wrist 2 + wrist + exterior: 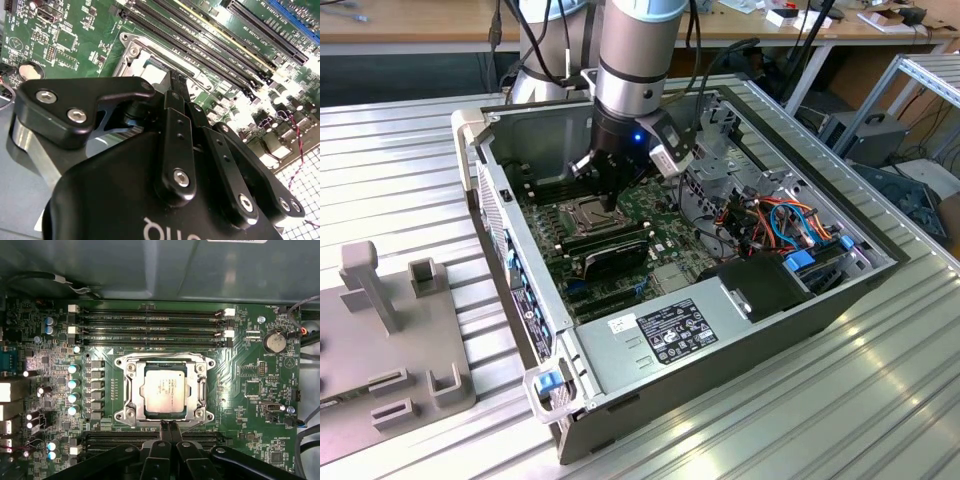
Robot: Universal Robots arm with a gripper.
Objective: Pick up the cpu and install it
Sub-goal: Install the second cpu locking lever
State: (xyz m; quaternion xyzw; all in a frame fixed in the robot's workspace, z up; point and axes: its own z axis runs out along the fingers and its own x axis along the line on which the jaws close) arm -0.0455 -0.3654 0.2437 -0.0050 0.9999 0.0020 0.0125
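The cpu (164,390) is a flat silver-grey square lying level inside the metal socket frame (131,390) on the green motherboard (250,390). My gripper (168,426) hangs just past one edge of the socket, its two black fingers pressed together with nothing between them. In the second wrist view the gripper (178,81) points down at the socket frame (131,50), and a pale strip of the cpu (152,67) shows beyond the fingers. In the exterior view the gripper (611,200) sits low inside the open computer case (720,330), right over the socket frame (588,213).
Memory slots (150,322) run along both sides of the socket. A black expansion card (610,252) lies just in front of it. A power supply (660,335), cable bundles (780,220) and the case walls crowd the board. A grey fixture (380,330) stands at the exterior view's left.
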